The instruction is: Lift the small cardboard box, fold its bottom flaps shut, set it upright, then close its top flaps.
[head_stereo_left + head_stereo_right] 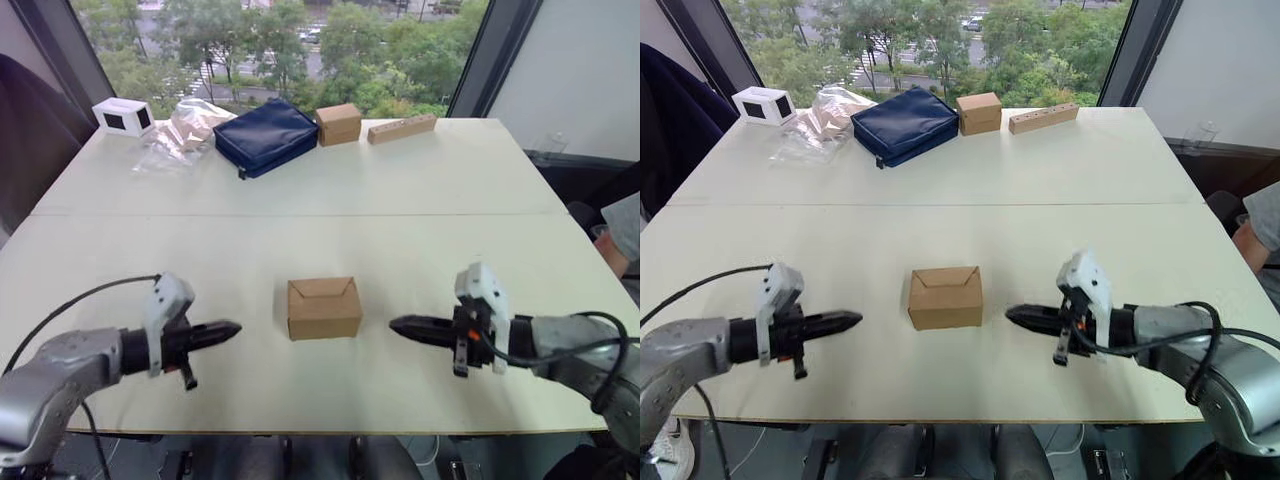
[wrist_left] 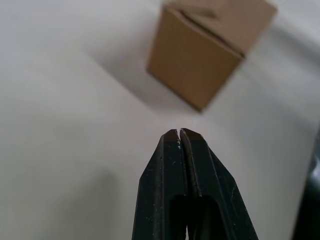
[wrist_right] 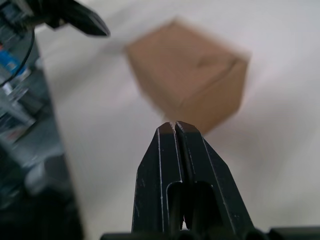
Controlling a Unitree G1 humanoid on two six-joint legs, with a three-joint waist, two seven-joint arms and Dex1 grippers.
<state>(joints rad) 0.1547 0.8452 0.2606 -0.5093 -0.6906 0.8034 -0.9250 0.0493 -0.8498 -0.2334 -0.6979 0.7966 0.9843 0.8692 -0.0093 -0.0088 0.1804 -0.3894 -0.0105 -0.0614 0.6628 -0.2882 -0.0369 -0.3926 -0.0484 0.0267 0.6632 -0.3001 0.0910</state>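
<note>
The small cardboard box stands upright on the white table, near the front edge between my arms. Its top flaps lie folded down, meeting in a V-shaped seam. The bottom flaps are hidden under it. My left gripper hovers to the box's left, shut and empty, its tip pointing at the box with a gap between. To the box's right my right gripper is likewise shut and empty, apart from the box. The box shows ahead of the left fingers, and the box also ahead of the right fingers.
At the table's far side sit a white device, a clear plastic bag, a navy pouch, a tidy brown box and a long thin wooden block. A person's sleeve shows at the right edge.
</note>
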